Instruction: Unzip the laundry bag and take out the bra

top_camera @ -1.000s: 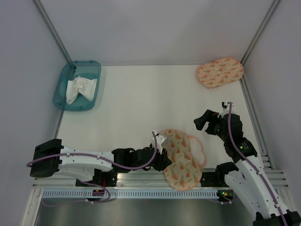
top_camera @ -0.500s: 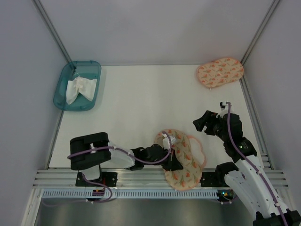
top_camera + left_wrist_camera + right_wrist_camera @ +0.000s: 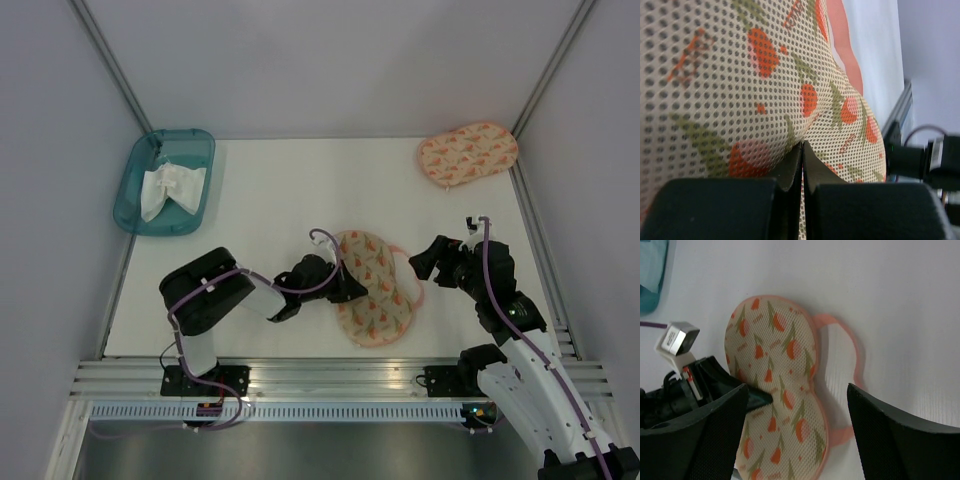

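The laundry bag [image 3: 375, 290], peach mesh with an orange-red print, lies at the table's near middle. A pink strap loop [image 3: 847, 347] sticks out to its right. My left gripper [image 3: 343, 287] is at the bag's left edge. In the left wrist view its fingertips [image 3: 802, 150] are pressed together with a fold of the mesh [image 3: 740, 75] pinched between them. My right gripper [image 3: 428, 266] hangs open just right of the bag. In the right wrist view the bag [image 3: 775, 365] sits between and beyond its spread fingers [image 3: 796, 390]. The bra is hidden.
A second peach printed pouch [image 3: 467, 153] lies at the far right corner. A teal tray [image 3: 135, 195] holding a white cloth [image 3: 170, 188] stands at the far left. Grey walls close in the table; a metal rail [image 3: 320, 380] runs along the near edge.
My left gripper has shut on the bag and dragged it from the near rail toward the table's middle as the left arm folded in. The right gripper has barely moved.
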Robot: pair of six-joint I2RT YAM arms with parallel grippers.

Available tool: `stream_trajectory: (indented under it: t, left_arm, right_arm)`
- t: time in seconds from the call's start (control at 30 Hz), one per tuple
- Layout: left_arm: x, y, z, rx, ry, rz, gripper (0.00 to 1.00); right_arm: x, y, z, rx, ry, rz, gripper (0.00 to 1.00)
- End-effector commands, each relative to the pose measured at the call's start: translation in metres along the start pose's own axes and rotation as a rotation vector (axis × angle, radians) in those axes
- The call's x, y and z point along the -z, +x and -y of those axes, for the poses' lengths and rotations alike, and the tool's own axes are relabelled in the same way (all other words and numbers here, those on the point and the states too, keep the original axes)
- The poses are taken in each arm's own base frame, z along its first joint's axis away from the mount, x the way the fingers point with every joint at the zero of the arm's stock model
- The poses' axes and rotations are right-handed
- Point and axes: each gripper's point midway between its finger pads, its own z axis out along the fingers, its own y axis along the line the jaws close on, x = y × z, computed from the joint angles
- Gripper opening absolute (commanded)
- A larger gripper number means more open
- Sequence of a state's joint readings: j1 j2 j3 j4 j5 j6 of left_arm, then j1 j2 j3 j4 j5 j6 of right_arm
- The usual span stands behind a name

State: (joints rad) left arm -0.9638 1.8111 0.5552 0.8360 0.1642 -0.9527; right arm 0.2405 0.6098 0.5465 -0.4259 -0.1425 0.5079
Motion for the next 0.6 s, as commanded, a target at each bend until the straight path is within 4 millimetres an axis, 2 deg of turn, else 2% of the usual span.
stream_trajectory:
  t: [0.0, 0.03, 0.07, 0.1, 0.13, 0.23, 0.33, 0.4, 0.43, 0.5, 0.53, 0.57]
  left_arm:
    - [-0.017, -0.045, -0.014, -0.003, -0.029, 0.062, 0.02]
    - [-0.021, -0.052, -0.018, -0.001, -0.036, 0.069, 0.02]
    - [-0.023, -0.064, -0.031, 0.018, -0.056, 0.079, 0.02]
    - [-0.029, -0.078, -0.027, 0.018, -0.045, 0.096, 0.02]
    - [-0.03, -0.091, -0.035, 0.033, -0.059, 0.11, 0.02]
    - [-0.034, -0.116, -0.039, 0.047, -0.046, 0.134, 0.02]
    - [-0.025, -0.136, -0.028, 0.047, -0.002, 0.156, 0.02]
    - [-0.017, -0.138, -0.021, 0.037, 0.013, 0.153, 0.02]
    - [-0.008, -0.145, -0.007, 0.012, 0.037, 0.171, 0.02]
    - [0.002, -0.141, -0.001, -0.012, 0.046, 0.16, 0.02]
    - [0.013, -0.147, 0.013, -0.033, 0.072, 0.18, 0.08]
    - [0.02, -0.141, 0.012, -0.035, 0.065, 0.17, 0.17]
  right_arm:
    - [0.0, -0.002, -0.007, 0.002, -0.035, 0.008, 0.85]
    - [-0.001, -0.003, -0.008, 0.002, -0.042, 0.012, 0.85]
    - [-0.001, -0.001, -0.008, 0.0, -0.044, 0.006, 0.86]
    - [-0.003, 0.001, -0.008, -0.009, -0.048, -0.003, 0.86]
    - [-0.004, 0.001, -0.012, -0.01, -0.07, -0.004, 0.86]
    - [-0.01, 0.001, -0.016, -0.013, -0.091, -0.013, 0.89]
    - [-0.015, -0.013, -0.026, -0.012, -0.118, 0.005, 0.91]
    - [-0.019, -0.024, -0.036, -0.013, -0.147, 0.012, 0.92]
    - [-0.022, -0.029, -0.043, -0.005, -0.174, 0.023, 0.92]
    - [-0.031, -0.036, -0.056, -0.001, -0.219, 0.018, 0.92]
    - [-0.036, -0.036, -0.061, 0.004, -0.229, 0.007, 0.93]
    - [-0.044, -0.035, -0.067, 0.025, -0.234, -0.018, 0.94]
